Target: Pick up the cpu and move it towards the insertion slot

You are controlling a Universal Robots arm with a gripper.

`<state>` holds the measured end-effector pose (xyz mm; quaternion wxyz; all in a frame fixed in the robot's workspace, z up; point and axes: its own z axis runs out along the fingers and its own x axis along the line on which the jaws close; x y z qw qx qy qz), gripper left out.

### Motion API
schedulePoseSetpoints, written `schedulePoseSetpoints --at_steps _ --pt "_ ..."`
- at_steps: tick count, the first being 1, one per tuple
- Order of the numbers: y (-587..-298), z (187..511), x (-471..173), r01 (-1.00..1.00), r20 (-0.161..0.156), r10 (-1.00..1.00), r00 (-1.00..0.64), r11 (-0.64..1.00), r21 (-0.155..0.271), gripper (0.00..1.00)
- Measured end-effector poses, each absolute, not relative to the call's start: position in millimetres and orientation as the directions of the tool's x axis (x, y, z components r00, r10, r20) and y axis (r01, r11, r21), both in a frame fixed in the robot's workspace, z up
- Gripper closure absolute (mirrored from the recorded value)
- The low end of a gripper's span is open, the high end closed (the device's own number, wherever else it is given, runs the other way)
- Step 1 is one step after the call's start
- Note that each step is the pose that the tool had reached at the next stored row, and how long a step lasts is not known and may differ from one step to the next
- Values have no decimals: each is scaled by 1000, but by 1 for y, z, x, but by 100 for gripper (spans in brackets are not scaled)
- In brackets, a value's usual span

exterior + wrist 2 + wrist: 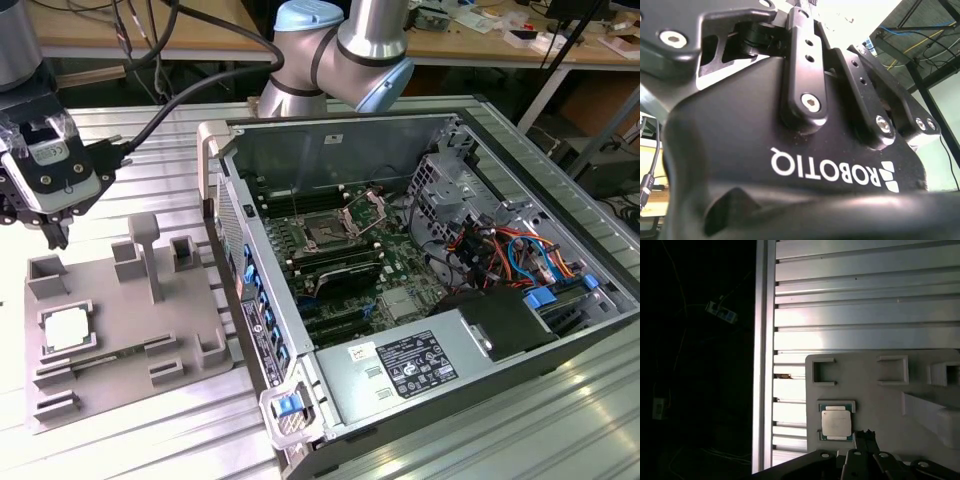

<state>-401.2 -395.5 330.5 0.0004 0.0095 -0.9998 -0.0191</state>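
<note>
The cpu (pixel 68 330) (pixel 836 422) lies flat in its recess on the grey tray (pixel 125 325), at the exterior view's left. I see my gripper (pixel 55 238) (pixel 863 434) hanging above the tray, near the chip but apart from it, closed and holding nothing. The insertion slot (pixel 325 235) sits well apart, inside the opened computer case (pixel 500 130) on the ribbed worktop (pixel 150 135).

I see open air straight above the cpu (pixel 68 330) in its grey tray (pixel 120 395). My tool (pixel 55 238) hangs over the cpu's part of the tray. Towards the insertion slot (pixel 325 236), the tray's tall post (pixel 150 258) and the computer case's raised wall (pixel 232 250) stand between; the case is open on top.
</note>
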Motion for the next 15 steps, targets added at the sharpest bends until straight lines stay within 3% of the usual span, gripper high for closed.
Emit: schedulePoseSetpoints --at_steps 15 --pt "-396 328 -401 -19 0 -19 -1000 999 38 89"
